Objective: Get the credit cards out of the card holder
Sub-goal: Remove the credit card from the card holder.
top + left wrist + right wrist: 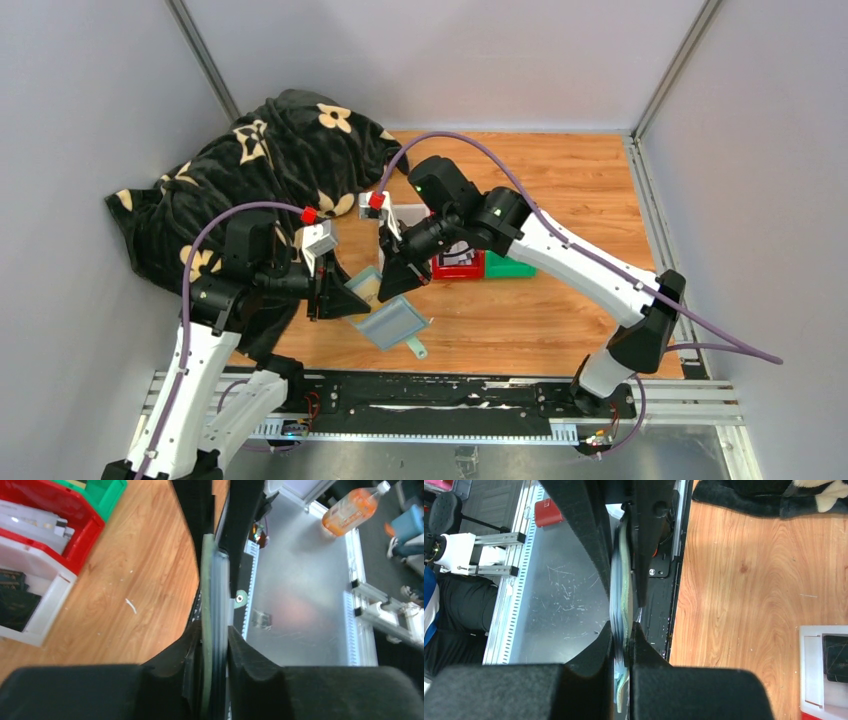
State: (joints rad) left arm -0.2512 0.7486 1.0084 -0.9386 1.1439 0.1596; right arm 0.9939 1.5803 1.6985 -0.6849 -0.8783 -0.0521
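Holder (392, 322) is open over the table (570, 320), approx 7 o'clock from centre, w/ its tab (418, 348) at its 5 o'clock. L gripper (338, 297) clamps its edge from 9 o'clock, fingers (250, 662) pressed on both faces. R gripper (400, 272) pinches it from 12 o'clock, pads (591, 655) tight on it. Red tray (455, 268) is at holder's 1 o'clock, dark cloth (270, 160) at 11.

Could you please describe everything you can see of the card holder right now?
The card holder is a flat grey-green folding wallet, soft-looking, with a small tab at its near corner. It looks partly unfolded and tilted above the front of the table, pinched from opposite sides by the left gripper and right gripper.
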